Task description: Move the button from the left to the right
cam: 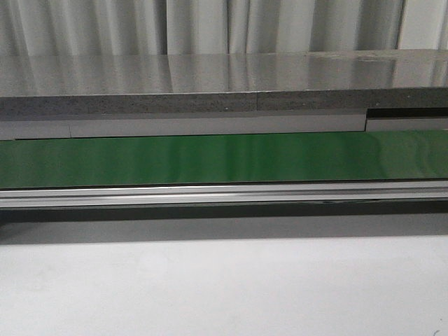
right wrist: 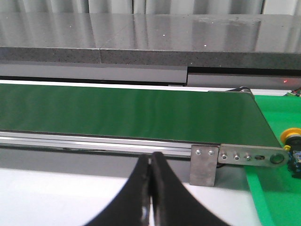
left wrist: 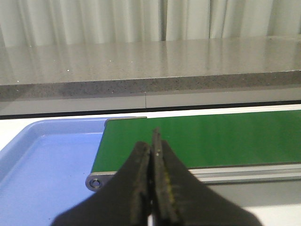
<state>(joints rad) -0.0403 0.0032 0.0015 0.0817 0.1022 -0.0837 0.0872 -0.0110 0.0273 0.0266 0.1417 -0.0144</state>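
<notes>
In the front view, a long green belt [cam: 224, 158] runs from side to side across the middle. A silver metal rail [cam: 224, 194] runs along the near edge of the belt. Behind the belt is a gray speckled stone ledge [cam: 210, 87], and behind that hang pale curtains [cam: 196, 26]. In front of the belt is a plain white table [cam: 224, 287]. No arm and no button show in this view. In the left wrist view, the left gripper [left wrist: 152, 179] has its two black fingers pressed flat together, with no gap between them and nothing held. Past the fingers is one end of the green belt [left wrist: 202, 139], with a small round roller end [left wrist: 95, 182] at its corner. Just beside that end of the belt lies a light blue tray [left wrist: 42, 160]. The part of the tray that shows has nothing in it. The gray ledge [left wrist: 150, 61] and the curtains [left wrist: 94, 21] are behind. In the right wrist view, the right gripper [right wrist: 150, 188] is also squeezed tight, its two black fingers touching, and it holds nothing. Past it is the other end of the green belt [right wrist: 131, 112], with a silver bracket [right wrist: 204, 165] with screws in it. Beside that end of the belt is a bright green mat [right wrist: 277, 197]. The button [right wrist: 292, 141] sits on this mat, right at the edge of the picture, near the tip of the bracket. Its yellow round top shows, with a dark body under it. It is well apart from the right gripper.
</notes>
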